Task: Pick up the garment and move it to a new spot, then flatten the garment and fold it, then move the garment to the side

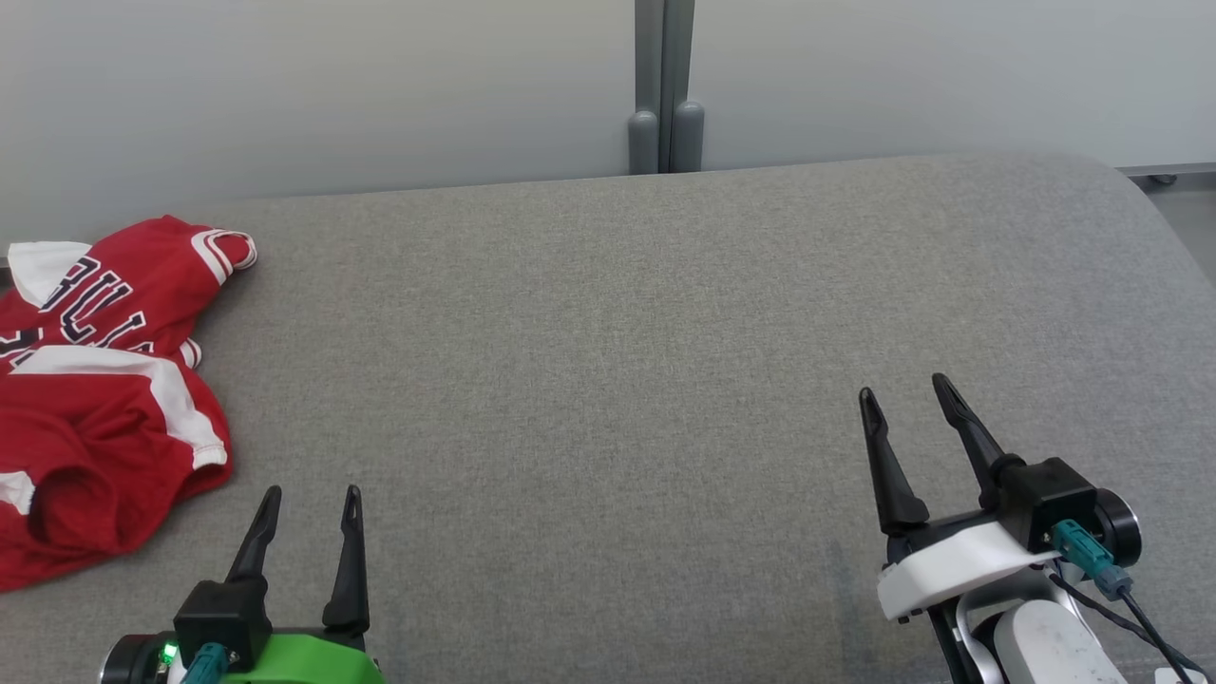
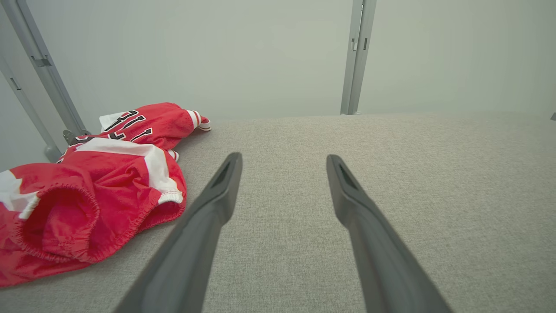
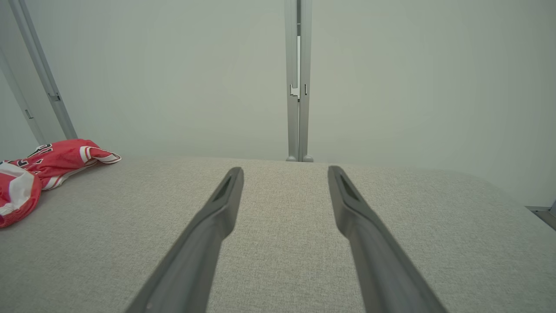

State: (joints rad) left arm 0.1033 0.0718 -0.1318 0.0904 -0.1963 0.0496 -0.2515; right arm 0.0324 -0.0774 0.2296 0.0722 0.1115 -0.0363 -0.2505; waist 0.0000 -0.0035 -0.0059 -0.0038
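Note:
The garment (image 1: 100, 399) is a crumpled red jersey with white trim and dark lettering, heaped at the far left of the grey padded surface (image 1: 608, 361). It also lies at the left in the left wrist view (image 2: 91, 191) and at the left edge in the right wrist view (image 3: 39, 169). My left gripper (image 1: 312, 499) hovers open at the lower left, just right of the garment and apart from it, nothing between its fingers. My right gripper (image 1: 907, 389) stands open at the lower right, far from the garment, holding nothing.
A pale wall panel with a grey upright post (image 1: 663, 85) stands behind the surface's far edge. The surface's right end curves away at a rounded corner (image 1: 1140, 199). A slanted grey frame bar (image 2: 43, 69) rises behind the garment.

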